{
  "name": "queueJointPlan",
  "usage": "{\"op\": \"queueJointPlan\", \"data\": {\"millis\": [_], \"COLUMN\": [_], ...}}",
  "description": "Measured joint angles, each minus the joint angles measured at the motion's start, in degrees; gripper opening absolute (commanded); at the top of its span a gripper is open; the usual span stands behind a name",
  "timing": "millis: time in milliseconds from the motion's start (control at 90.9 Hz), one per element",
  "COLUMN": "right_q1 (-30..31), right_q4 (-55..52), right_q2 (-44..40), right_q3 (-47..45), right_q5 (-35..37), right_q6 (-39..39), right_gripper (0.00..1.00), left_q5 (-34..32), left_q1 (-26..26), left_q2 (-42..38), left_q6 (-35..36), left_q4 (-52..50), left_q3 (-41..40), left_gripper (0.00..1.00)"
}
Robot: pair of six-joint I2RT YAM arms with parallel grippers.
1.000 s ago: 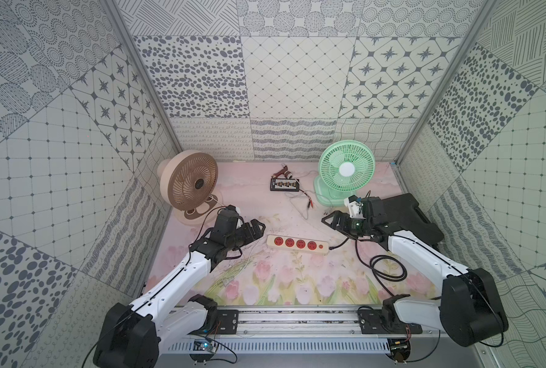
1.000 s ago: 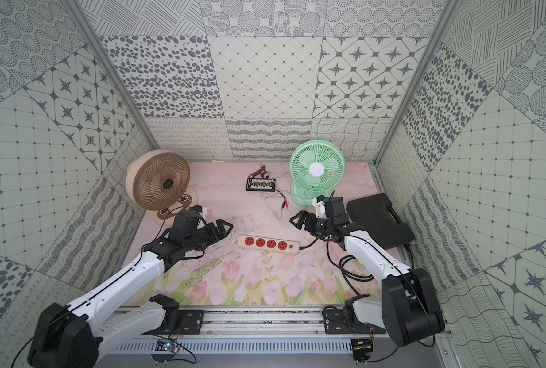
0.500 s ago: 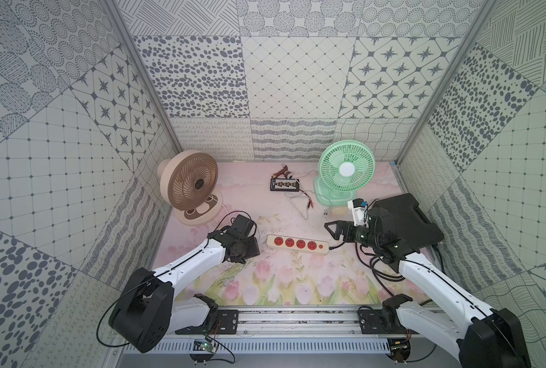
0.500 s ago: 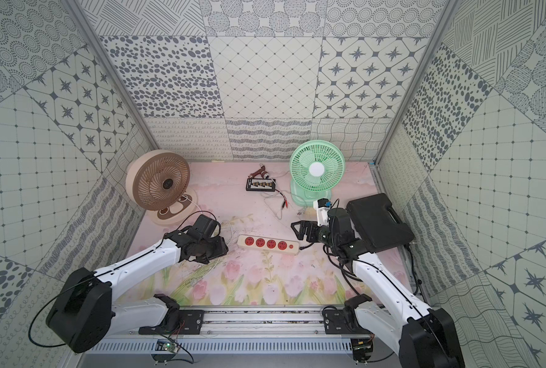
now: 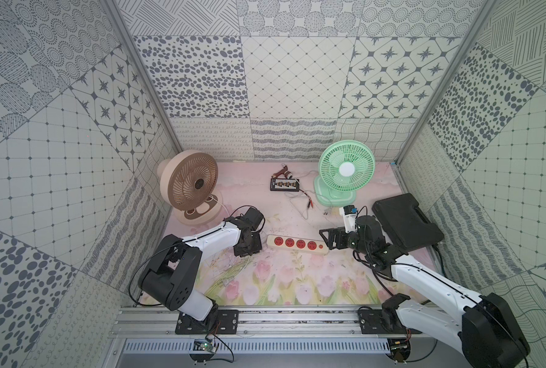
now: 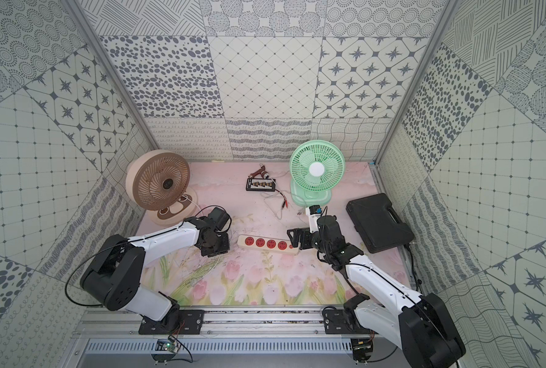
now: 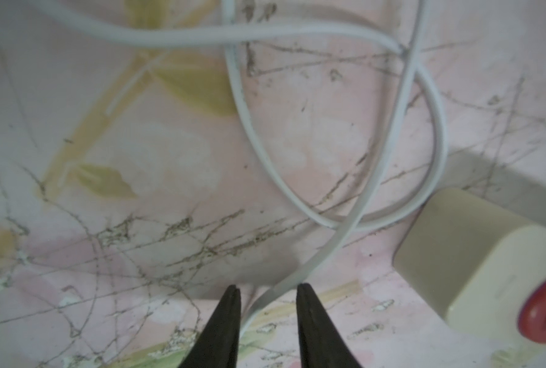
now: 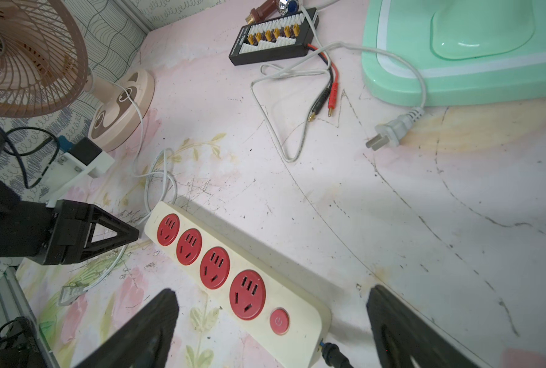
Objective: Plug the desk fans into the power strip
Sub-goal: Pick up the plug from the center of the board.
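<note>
Gripping the thin white cord [image 7: 373, 181] cleanly is the step in hand, as we read it. Our left pincer [image 7: 268, 287] sits low on the pink floral counter [image 5: 284, 280], just beside the socket end of the long cream power strip w/ four red round sockets [image 8: 214, 267]. Its tips stand part-closed w/ the cord running btw them. The gap is wider than the cord, so nothing's pinched yet. The cord comes from the base of the beige round desk fan w/ brown grille [image 5: 190, 184] & loops over itself right by the strip.

To do it well, we'd centre the cord on the pads, not the tip edges: it's thin & prob. slick, so it could slip out. A mid-cord hold gives poor control of the plug, so we'd want a grip close to the small pale cord end [image 8: 69, 291] lying on the counter. What kind of plug that is, we can't tell. We'd lift slowly, b/c the crossed loops may snag & drag the strip.

Our right pincer [image 8: 273, 290] is wide open & empty, straddling the strip's button end. We'd use it to steady the strip, clear of the red button [image 8: 279, 321] & black cord [image 8: 332, 353]. The mint-green fan [image 5: 346, 169] has its own grey two-prong plug [image 8: 388, 130] lying loose, well apart from both pincers.
</note>
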Motion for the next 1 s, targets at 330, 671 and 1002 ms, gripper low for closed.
{"op": "queueJointPlan", "data": {"millis": [330,671,1002], "right_q1": [1.75,2.47,2.93], "right_q4": [3.87,4.72,5.81], "right_q2": [-0.31,-1.29,-1.29], "right_q3": [-1.86,-2.01,-2.34], "right_q5": [3.74,4.39,3.78], "right_q6": [-1.66,-2.47,-2.73], "right_gripper": [0.97,0.97,0.97], "left_q5": [-3.30,-5.46,-8.55], "left_q1": [-2.19,-3.98,-5.05], "left_q2": [6.27,7.48,-4.13], "left_q6": [0.70,1.25,1.46], "left_q4": [-5.20,-6.86,-9.46], "left_q3": [6.08,7.80,9.31], "left_gripper": [0.13,0.00,0.00]}}
